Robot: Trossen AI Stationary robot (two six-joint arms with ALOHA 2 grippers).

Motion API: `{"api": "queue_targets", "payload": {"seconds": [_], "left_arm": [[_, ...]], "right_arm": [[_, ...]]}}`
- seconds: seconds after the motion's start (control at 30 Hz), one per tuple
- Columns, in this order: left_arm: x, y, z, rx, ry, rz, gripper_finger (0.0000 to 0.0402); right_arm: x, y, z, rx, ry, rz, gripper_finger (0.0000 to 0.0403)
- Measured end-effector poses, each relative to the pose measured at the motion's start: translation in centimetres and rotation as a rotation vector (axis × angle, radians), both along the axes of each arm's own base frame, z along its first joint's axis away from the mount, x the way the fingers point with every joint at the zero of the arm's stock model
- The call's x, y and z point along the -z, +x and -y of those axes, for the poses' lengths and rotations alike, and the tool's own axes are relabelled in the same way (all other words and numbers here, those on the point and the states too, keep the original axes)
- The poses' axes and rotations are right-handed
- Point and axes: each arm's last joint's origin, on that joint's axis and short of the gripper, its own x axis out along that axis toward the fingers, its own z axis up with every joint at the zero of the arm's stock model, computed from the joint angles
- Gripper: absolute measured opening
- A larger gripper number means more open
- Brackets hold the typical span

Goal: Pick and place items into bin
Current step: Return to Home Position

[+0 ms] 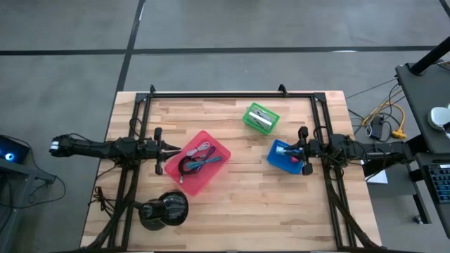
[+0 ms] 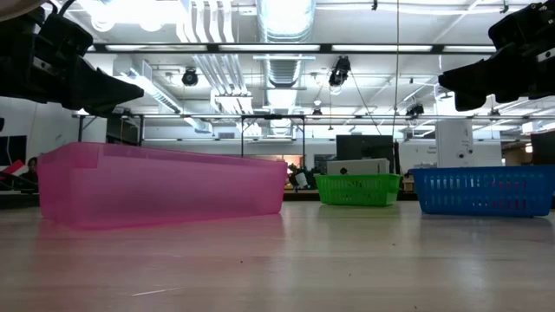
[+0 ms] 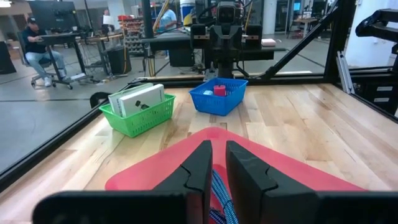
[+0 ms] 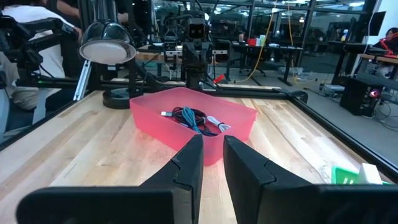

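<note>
Two grippers, both nearly shut and holding nothing. The cords (image 1: 197, 161) sat in the pink bin (image 1: 221, 147) at centre of the high view, just right of the left gripper (image 1: 167, 150); the right gripper (image 1: 304, 150) hung over the blue basket (image 1: 277, 150), much farther away.

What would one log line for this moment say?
left end effector: shut, above pink bin | right end effector: shut, above blue basket | cords: in pink bin
</note>
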Motion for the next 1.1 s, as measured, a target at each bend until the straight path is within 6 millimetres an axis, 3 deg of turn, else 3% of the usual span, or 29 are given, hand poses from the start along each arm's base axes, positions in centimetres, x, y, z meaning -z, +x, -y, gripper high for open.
{"api": "queue_targets", "payload": {"seconds": [1.1], "left_arm": [[0.11, 0.07, 0.01, 0.0, 0.001, -0.013, 0.0032]], "right_arm": [[-0.01, 0.0, 0.0, 0.0, 0.0, 0.001, 0.0052]]}}
